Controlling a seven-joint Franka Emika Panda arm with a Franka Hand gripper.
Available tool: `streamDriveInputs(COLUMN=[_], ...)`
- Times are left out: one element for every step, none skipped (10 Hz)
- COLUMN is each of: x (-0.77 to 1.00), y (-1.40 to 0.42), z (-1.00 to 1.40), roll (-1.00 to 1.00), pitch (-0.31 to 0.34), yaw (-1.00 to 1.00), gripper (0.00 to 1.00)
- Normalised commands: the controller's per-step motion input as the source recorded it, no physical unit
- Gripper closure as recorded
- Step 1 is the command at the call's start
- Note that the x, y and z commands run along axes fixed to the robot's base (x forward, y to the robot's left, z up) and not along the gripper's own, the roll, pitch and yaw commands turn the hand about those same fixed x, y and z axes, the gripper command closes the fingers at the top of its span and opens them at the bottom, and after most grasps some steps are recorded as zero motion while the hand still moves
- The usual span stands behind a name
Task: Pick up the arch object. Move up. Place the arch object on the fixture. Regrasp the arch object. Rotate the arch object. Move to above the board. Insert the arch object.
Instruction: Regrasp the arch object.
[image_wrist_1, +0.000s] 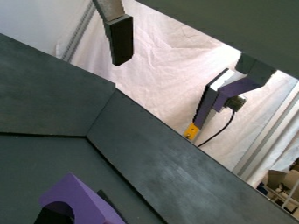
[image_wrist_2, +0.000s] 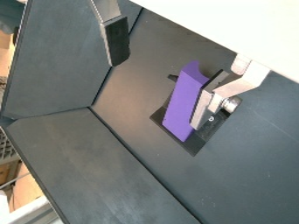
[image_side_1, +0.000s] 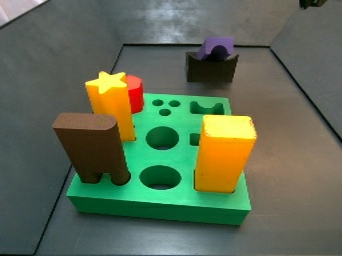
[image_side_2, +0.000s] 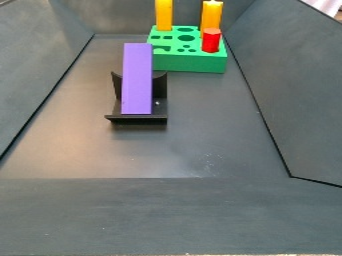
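Note:
The purple arch object (image_side_2: 136, 77) lies lengthwise on the dark fixture (image_side_2: 134, 116), in front of the green board (image_side_2: 187, 62). In a side view its arched end (image_side_1: 217, 46) shows above the fixture (image_side_1: 210, 68), behind the board (image_side_1: 160, 195). My gripper (image_wrist_2: 170, 57) hangs above and apart from the arch object (image_wrist_2: 184, 105), open, with nothing between its fingers (image_wrist_2: 115, 39). In a wrist view the gripper (image_wrist_1: 181, 61) frames white cloth, and the arch object (image_wrist_1: 76, 206) sits low in the picture. Neither side view clearly shows the gripper.
On the board stand a yellow star peg (image_side_1: 107, 98), a red cylinder (image_side_1: 135, 95), a dark brown tall block (image_side_1: 88, 150) and an orange-yellow square block (image_side_1: 225, 152). Several holes (image_side_1: 163, 138) are open. Dark sloping walls (image_side_2: 54, 80) enclose the floor.

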Motion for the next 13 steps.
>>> streamDriveInputs(x=[0.04, 0.04, 0.05, 0.06, 0.07, 0.08, 0.09, 0.09, 0.1, 0.1, 0.09, 0.08, 0.08], y=[0.04, 0.05, 0.04, 0.03, 0.03, 0.03, 0.02, 0.02, 0.01, 0.01, 0.0, 0.0, 0.0], z=[-1.0, -1.0, -1.0, -1.0, -1.0, -1.0, -1.0, -1.0, -1.0, -0.98, -0.7, -0.59, -0.39], roll=[0.15, 0.15, 0.15, 0.13, 0.1, 0.08, 0.06, 0.06, 0.06, 0.06, 0.06, 0.06, 0.05], pitch=[-0.016, -0.019, -0.065, -0.093, -0.113, -0.118, -0.117, -0.11, -0.094, -0.081, -0.045, -0.028, -0.004], yaw=[0.24, 0.22, 0.17, 0.14, 0.1, 0.06, 0.02, 0.01, -0.02, -0.03, -0.04, -0.04, -0.03], gripper=[0.0, 0.0, 0.0, 0.0, 0.0, 0.0, 0.0, 0.0, 0.0, 0.0, 0.0, 0.0, 0.0])
